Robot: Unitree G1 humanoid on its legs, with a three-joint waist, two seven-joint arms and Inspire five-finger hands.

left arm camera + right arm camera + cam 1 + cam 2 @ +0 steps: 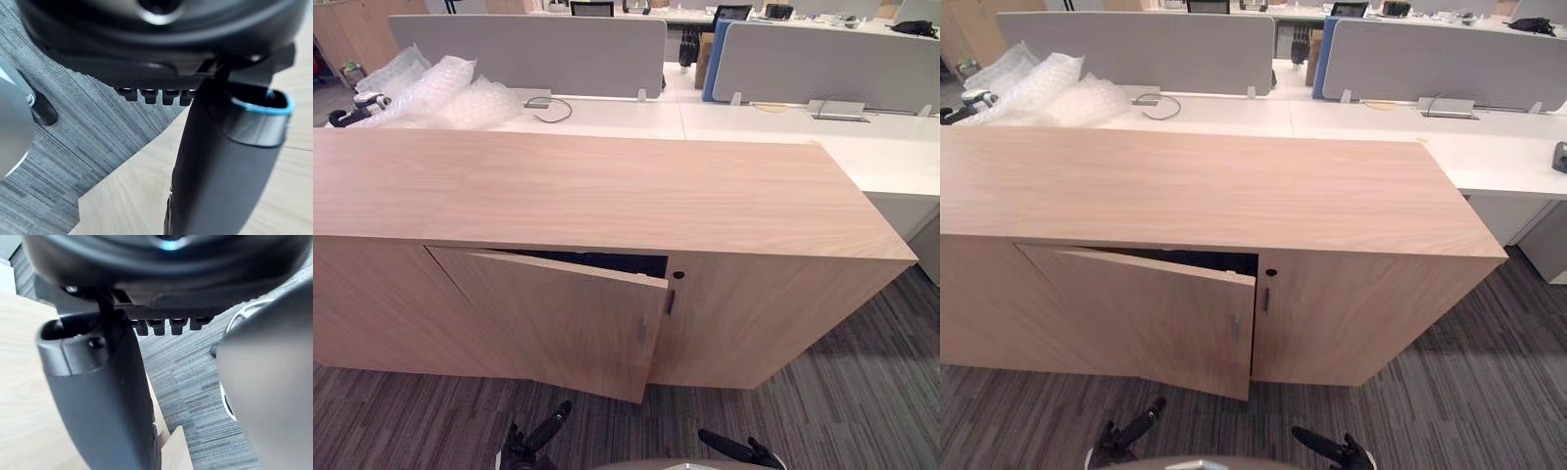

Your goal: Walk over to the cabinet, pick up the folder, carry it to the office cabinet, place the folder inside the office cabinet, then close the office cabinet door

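A long, low light-wood office cabinet (597, 191) stands straight ahead of me. Its left door (558, 318) hangs ajar, swung part way out toward me, with a dark gap (602, 262) along its top edge. The right door (754, 313) is closed, and a small keyhole (678, 275) sits near its upper corner. Low at the near edge of the eye views, my left hand (536, 438) and right hand (736, 449) hover over the carpet in front of the cabinet. Both are relaxed and hold nothing. The left wrist view shows my left thumb (220, 171) straight before pale wood.
White desks (773, 122) with grey divider screens (533, 54) stand behind the cabinet. Bubble wrap (435, 93) is heaped on the desk at the back left. Grey striped carpet (862, 392) lies in front and to the right.
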